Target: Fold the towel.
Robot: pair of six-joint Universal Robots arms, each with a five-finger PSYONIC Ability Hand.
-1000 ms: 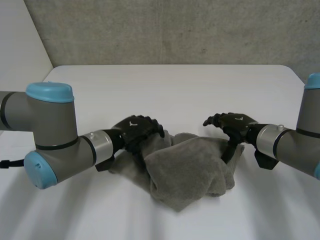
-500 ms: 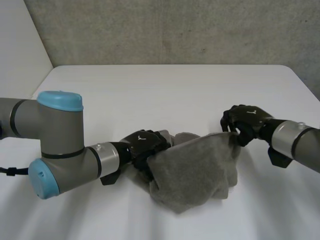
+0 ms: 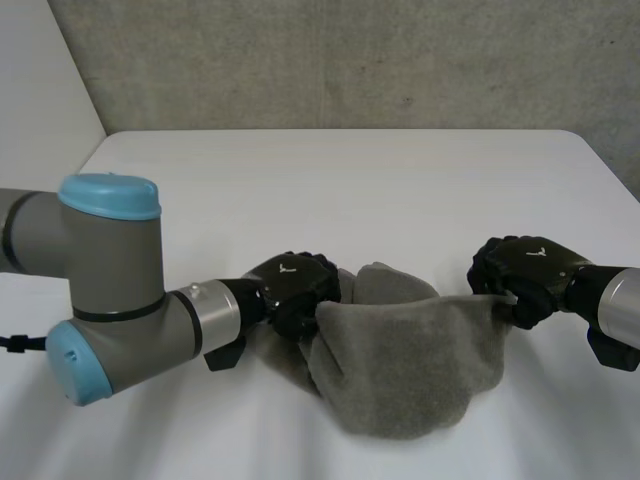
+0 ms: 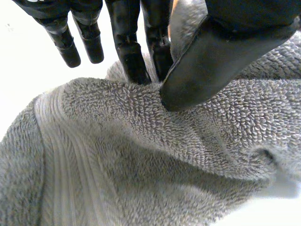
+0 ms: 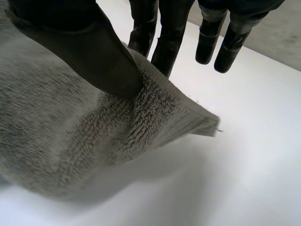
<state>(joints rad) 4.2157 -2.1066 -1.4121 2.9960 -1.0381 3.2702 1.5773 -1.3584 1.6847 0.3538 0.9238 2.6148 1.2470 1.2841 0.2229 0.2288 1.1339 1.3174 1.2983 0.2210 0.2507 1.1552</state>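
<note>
With towel (image 3: 400,360) pinched thumb-to-fingers, left hand (image 3: 292,286) at its left edge, right hand (image 3: 525,272) at its right corner, middle sagging onto near table (image 3: 330,180), draw apart level and evenly until slack flattens, avoiding slip.

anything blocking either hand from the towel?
Nothing visible. Both hands are on it: the left hand pinches an edge of the towel between thumb and fingers, and the right hand pinches it near a corner at the other end.
</note>
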